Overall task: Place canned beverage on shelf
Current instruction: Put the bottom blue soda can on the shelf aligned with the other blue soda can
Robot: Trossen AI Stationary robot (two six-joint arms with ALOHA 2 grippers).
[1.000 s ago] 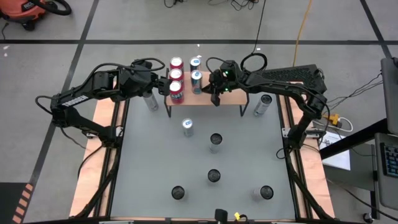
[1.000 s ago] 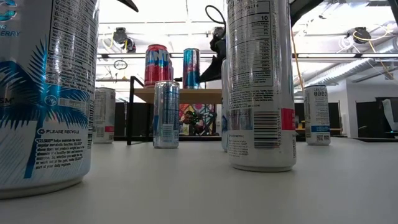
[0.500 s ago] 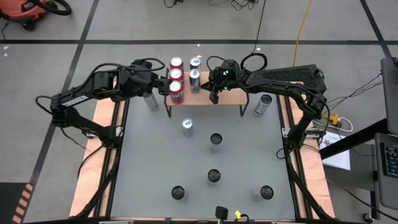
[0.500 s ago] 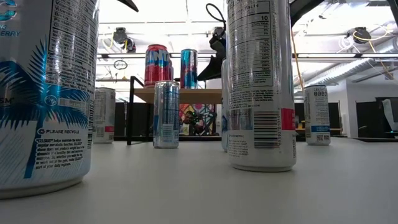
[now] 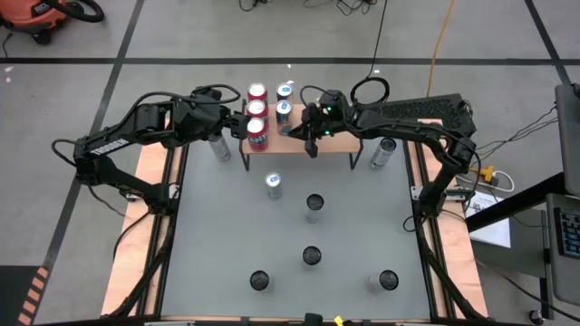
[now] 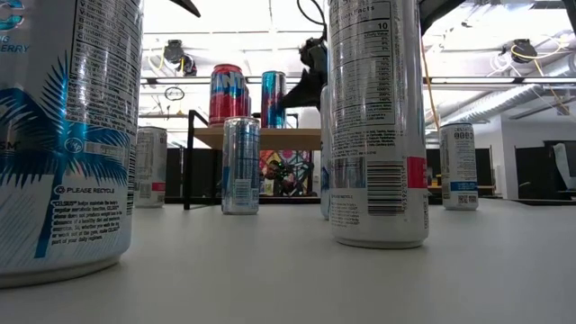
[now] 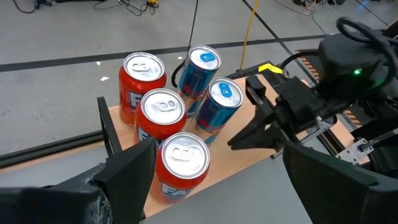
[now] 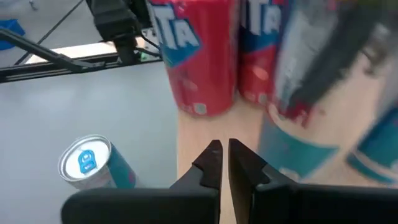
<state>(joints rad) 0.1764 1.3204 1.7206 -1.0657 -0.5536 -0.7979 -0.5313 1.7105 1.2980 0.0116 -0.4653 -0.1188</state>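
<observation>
Your right gripper (image 5: pixel 311 136) has its fingers pressed together on nothing, hovering over the shelf (image 5: pixel 335 138) just beside the nearer blue can (image 5: pixel 283 111), fingertips aimed toward the cans. Your left gripper (image 5: pixel 237 125) stands spread wide with nothing between its fingers, at the shelf's left end next to the red cans (image 5: pixel 256 113). The shelf sits at the far edge of the tabletop (image 5: pixel 217 235), about the middle, and its wooden top carries three red cans in a row along its left end and two blue cans (image 7: pixel 211 87) right beside them; the rest of the board is bare wood. Down on the tabletop, you have one can (image 5: pixel 273 186) just in front of the shelf, one can (image 5: pixel 382 152) off its right end, another (image 5: pixel 218 145) off its left end under your left arm, and four more cans (image 5: pixel 312 256) spread toward the near edge.
</observation>
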